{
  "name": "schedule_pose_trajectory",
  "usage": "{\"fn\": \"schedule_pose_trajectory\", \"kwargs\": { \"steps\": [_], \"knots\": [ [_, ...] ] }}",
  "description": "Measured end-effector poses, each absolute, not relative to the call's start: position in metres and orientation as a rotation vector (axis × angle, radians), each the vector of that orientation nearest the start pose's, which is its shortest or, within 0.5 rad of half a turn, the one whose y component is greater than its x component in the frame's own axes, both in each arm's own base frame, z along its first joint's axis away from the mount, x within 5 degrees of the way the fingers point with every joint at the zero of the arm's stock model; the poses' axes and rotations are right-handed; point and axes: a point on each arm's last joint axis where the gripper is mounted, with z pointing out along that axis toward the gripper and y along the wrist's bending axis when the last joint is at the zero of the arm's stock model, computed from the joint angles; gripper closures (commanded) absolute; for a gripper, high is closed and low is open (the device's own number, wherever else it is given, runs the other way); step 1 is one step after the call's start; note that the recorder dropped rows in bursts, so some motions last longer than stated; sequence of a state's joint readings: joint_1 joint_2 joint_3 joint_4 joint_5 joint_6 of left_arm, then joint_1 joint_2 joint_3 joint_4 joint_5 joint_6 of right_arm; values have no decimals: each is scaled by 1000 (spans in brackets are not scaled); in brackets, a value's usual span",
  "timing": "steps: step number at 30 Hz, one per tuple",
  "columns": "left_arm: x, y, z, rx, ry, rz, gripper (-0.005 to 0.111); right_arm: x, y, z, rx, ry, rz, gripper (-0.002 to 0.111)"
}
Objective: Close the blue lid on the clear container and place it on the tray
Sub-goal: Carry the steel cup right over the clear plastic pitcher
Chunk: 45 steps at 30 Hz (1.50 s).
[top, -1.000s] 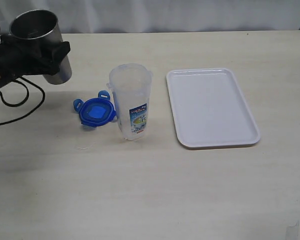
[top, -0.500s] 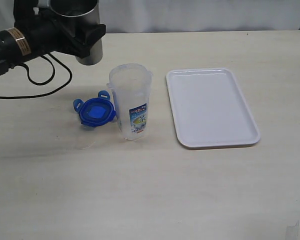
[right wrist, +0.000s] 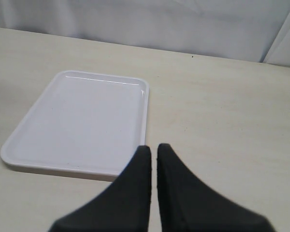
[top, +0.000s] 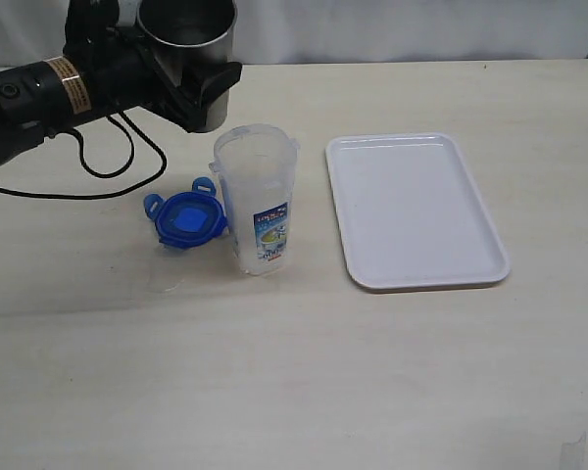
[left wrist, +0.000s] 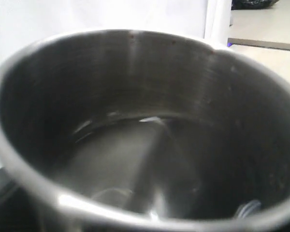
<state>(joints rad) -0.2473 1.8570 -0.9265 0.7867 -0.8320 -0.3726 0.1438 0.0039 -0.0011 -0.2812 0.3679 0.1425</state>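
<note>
Nearby, blue lid [top: 186, 217] beside clear container [top: 258, 196], tray [top: 416, 211] apart

On the one counter [top: 294, 372] stood one clear container [top: 258, 196], with one blue lid [top: 188, 219] just left of it and one white tray [top: 416, 211] to its right. One grey metal cup [top: 188, 24] hung at the far left, in one of the two pairs of jaws seen.

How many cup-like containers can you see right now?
2. The clear container stands on the table beside the blue lid; the grey metal cup is held up by the left tool.
</note>
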Motion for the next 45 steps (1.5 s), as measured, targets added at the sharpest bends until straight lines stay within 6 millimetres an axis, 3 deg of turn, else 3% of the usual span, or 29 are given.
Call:
{"fn": "schedule_pose_trajectory", "kwargs": {
  "steps": [9,19,35,45],
  "knots": [
    [351,-139,193,871,1563,-469,107,54,-1,182,-173,1832,-76,104],
    [350,-140,193,747,1645,-602,107,54,-1,182,-173,1832,-76,104],
    [341,-146,187,933,1618,-612,107,54,-1,182,-173,1832,-76,104],
    [339,-148,188,1084,1509,-533,107,54,-1,182,-173,1832,-76,104]
  ]
}}
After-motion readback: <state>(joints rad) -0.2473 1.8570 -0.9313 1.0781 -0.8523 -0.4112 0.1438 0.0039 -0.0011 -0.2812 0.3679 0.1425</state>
